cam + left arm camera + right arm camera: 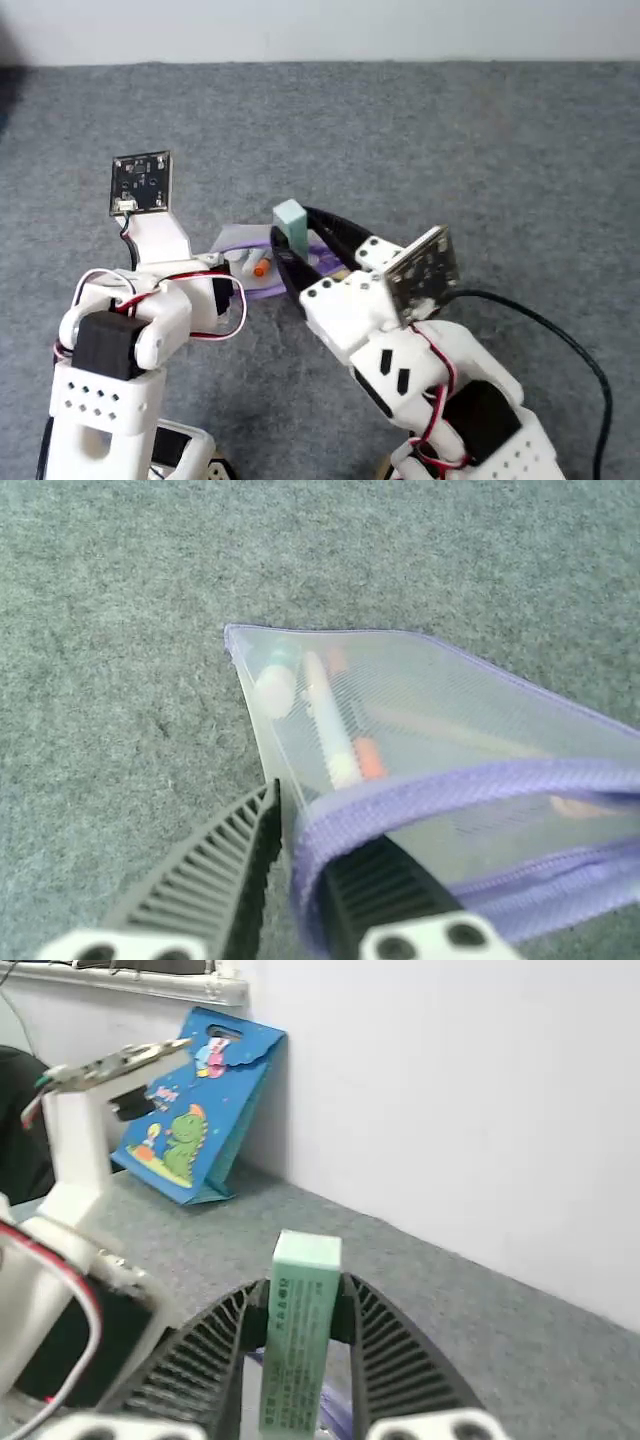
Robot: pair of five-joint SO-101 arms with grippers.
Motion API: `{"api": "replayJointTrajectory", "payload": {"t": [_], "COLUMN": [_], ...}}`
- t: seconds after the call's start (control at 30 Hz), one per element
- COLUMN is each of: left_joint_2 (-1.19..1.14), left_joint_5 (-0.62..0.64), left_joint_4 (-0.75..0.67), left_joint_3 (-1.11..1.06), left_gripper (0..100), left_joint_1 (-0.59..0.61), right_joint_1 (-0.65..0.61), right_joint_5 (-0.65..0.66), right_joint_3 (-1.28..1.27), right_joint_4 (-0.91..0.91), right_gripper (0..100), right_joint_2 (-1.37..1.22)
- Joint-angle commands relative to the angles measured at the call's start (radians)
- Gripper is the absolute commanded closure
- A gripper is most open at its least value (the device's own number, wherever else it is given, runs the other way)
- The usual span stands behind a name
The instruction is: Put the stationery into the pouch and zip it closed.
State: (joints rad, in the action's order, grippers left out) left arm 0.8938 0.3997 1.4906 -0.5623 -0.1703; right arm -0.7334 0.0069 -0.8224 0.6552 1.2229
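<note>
The clear mesh pouch (pixel 430 710), likely limp and light, lay on the grey mat (pixel 450 130) between the arms, best held by its firmer purple zip edge (pixel 440 790), where the left gripper (pixel 295 825) was pinched on it, while the right gripper (pixel 300 1305) clamped a small, rigid-looking green eraser (pixel 303 1260) nearby.

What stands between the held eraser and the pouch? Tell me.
Nothing visible. The right gripper holds the green eraser above the pouch, whose edge the left gripper pinches; pens lie inside.
</note>
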Motion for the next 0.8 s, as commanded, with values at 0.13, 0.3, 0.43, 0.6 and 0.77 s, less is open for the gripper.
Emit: {"api": "replayJointTrajectory", "payload": {"t": [0.13, 0.3, 0.43, 0.6, 0.77], "left_joint_2": [-0.002, -0.002, -0.002, -0.002, -0.002], "left_joint_5": [0.011, 0.011, 0.011, 0.011, 0.011], "left_joint_4": [0.0, 0.0, 0.0, 0.0, -0.002], "left_joint_3": [0.054, 0.056, 0.056, 0.056, 0.056], "left_gripper": [99, 99, 99, 99, 99], "left_joint_1": [-0.002, -0.002, -0.002, -0.002, -0.002], "right_joint_1": [-0.084, -0.05, 0.013, 0.082, 0.097], "right_joint_5": [0.101, 0.186, 0.265, 0.334, 0.334], "right_joint_3": [-0.138, -0.235, -0.31, -0.359, -0.33], "right_joint_4": [-0.171, -0.268, -0.325, -0.32, -0.202], "right_gripper": [99.1, 99.1, 99.1, 95.0, 73.4], "right_joint_2": [-0.008, -0.007, -0.007, -0.005, -0.005]}}
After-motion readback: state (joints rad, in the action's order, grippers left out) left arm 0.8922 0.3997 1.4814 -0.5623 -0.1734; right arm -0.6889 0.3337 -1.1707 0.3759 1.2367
